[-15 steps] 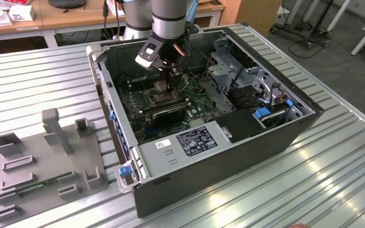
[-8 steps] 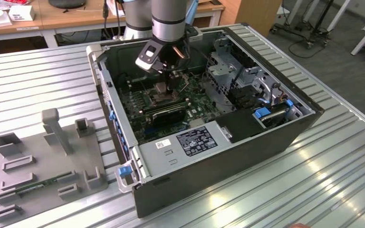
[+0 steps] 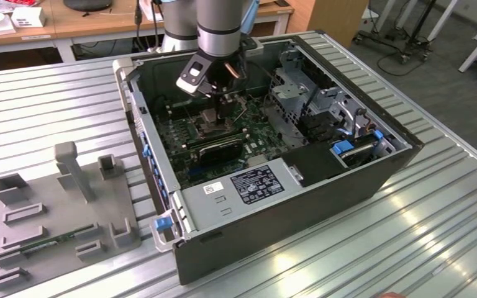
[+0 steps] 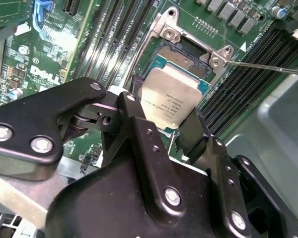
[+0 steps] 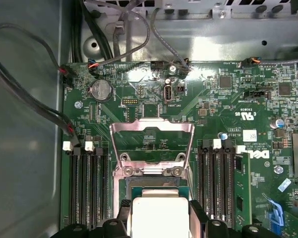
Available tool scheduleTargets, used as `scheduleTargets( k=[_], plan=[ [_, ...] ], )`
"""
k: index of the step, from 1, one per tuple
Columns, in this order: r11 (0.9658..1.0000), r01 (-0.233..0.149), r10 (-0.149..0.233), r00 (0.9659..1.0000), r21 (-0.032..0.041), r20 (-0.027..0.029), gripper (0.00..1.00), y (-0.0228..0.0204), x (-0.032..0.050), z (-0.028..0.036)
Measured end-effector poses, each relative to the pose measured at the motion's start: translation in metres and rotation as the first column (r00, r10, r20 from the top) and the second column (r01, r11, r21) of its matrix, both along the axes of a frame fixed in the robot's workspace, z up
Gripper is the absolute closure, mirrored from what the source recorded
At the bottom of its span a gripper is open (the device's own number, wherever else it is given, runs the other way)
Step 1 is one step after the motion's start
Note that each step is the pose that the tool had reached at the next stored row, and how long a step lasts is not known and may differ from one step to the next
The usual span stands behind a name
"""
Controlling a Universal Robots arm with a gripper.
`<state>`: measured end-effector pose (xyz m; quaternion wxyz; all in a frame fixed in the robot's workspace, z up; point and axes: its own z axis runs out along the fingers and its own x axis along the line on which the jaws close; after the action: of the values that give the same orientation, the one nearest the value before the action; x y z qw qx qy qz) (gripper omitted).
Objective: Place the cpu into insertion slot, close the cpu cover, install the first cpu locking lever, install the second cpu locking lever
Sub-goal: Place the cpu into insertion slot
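Fingers (image 4: 191,130) pinching flat silvery-tan square cpu (image 4: 171,101), over dark insertion slot (image 4: 181,55)

Bright, even light from above, with glare on bare metal.
In the exterior view, pale streaks of glare run along the ribbed silver metal table (image 3: 346,248), while the open dark computer case (image 3: 305,208) shades its own interior. In the first wrist view, the green circuit board (image 5: 154,101) gleams white in one patch, and the cpu (image 5: 159,215), a small flat square chip with a silvery-tan metal top, washes out nearly white.
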<state>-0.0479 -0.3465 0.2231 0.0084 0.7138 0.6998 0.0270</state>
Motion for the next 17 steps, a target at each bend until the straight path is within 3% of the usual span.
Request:
scheduleTargets(
  k=[5,17],
  plan=[
    [1.0000,0.000,0.000,1.0000,0.0001,0.0001,0.46,0.0020,-0.0002,-0.0021],
    [1.0000,0.000,0.000,1.0000,0.0007,-0.0001,0.46,0.0021,-0.0008,-0.0112]
  ],
)
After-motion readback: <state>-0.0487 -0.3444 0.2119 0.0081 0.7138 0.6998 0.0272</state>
